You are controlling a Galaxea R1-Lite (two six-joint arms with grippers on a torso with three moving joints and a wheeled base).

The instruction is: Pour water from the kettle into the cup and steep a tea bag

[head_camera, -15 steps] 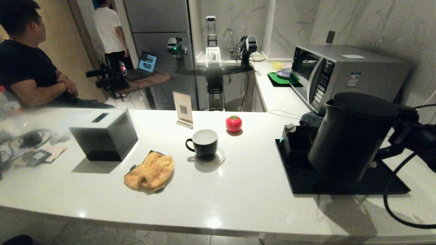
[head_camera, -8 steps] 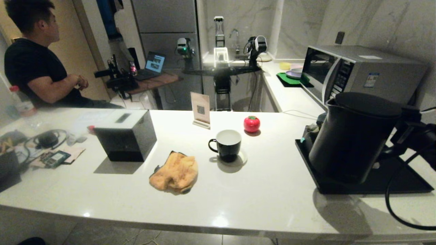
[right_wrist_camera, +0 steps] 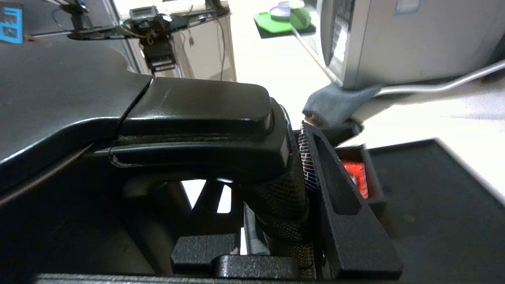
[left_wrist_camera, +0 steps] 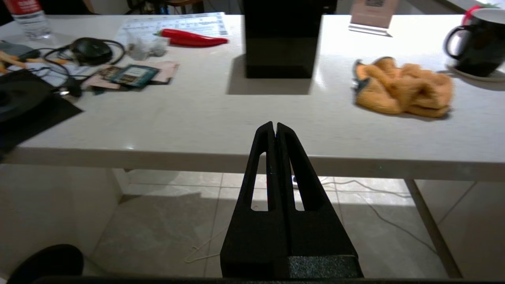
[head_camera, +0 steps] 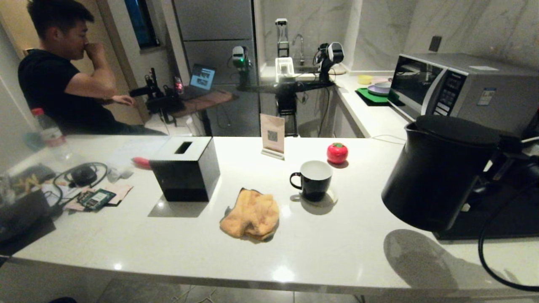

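The right gripper (right_wrist_camera: 276, 185) is clamped on the handle of the kettle (head_camera: 438, 172), which hangs in the air to the right of the cup (head_camera: 313, 181), well apart from it, with its shadow on the counter (head_camera: 337, 252) beneath. The cup stands upright on a small coaster, with a yellow cloth (head_camera: 252, 214) just to its left and a red tomato-shaped thing (head_camera: 337, 152) close behind it. The left gripper (left_wrist_camera: 275, 132) is closed and empty, held low in front of the counter's near edge, far from the cup.
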